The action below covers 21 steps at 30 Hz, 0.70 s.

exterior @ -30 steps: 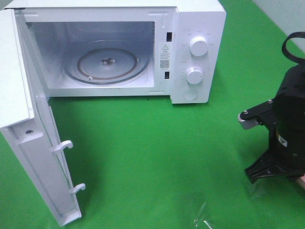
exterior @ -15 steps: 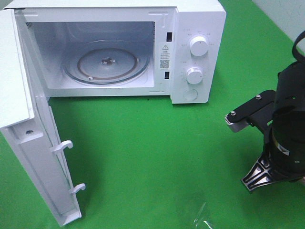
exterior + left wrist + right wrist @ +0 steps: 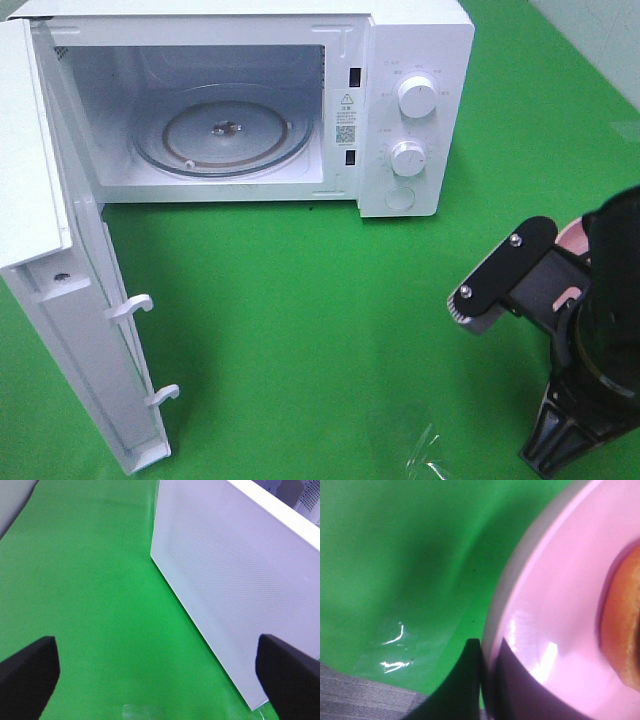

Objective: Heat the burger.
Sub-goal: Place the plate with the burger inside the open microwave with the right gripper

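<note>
Right gripper: jaws pressed together on the rim of the pink plate, one dark finger over the edge and one under it. A pinch at one side only; nothing supports the far side of the plate.

Burger: rests on that plate, set in from the rim. Only its golden-brown bun edge shows in the right wrist view; in the high view the arm hides it.

Left gripper: jaws spread wide, holding nothing, above the green cloth beside the outer face of the door.

Microwave: door swung fully out, turntable bare, well apart from the plate.

Hazards, as judged:
- Plate sags or slips in the one-sided pinch, caused by the load sitting away from the fingers.
- Tall burger slides or topples if the plate tilts.
- Plate edge catches the cavity frame on entry.
</note>
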{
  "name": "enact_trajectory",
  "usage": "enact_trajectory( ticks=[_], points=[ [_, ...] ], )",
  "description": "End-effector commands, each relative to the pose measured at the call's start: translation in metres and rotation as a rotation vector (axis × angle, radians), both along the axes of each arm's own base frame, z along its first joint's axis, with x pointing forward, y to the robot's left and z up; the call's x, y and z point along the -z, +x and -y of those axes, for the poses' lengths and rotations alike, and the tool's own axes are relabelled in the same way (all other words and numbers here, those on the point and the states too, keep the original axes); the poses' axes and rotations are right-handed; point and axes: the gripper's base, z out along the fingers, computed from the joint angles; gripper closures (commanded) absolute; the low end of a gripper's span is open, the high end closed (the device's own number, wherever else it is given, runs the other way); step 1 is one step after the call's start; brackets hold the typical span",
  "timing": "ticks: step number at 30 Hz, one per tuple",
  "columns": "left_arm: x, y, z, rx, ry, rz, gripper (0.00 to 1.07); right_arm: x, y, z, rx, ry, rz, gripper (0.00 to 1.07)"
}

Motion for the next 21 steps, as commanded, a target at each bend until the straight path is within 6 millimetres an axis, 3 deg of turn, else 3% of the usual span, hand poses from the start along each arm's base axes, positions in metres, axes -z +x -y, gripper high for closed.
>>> enact_trajectory(
  ticks=[1,7,21],
  points=[
    [0.0,-0.002,0.0,0.002,0.004,0.014,0.07,-0.006,-0.009,0.001,-0.068,-0.066,0.037,1.07],
    [0.0,-0.002,0.0,0.002,0.004,0.014,0.07,-0.012,-0.032,-0.01,-0.182,-0.06,0.06,1.07],
    [0.0,-0.002,0.0,0.002,0.004,0.014,0.07,-0.016,-0.061,-0.029,-0.432,-0.082,0.083,1.07]
  ],
)
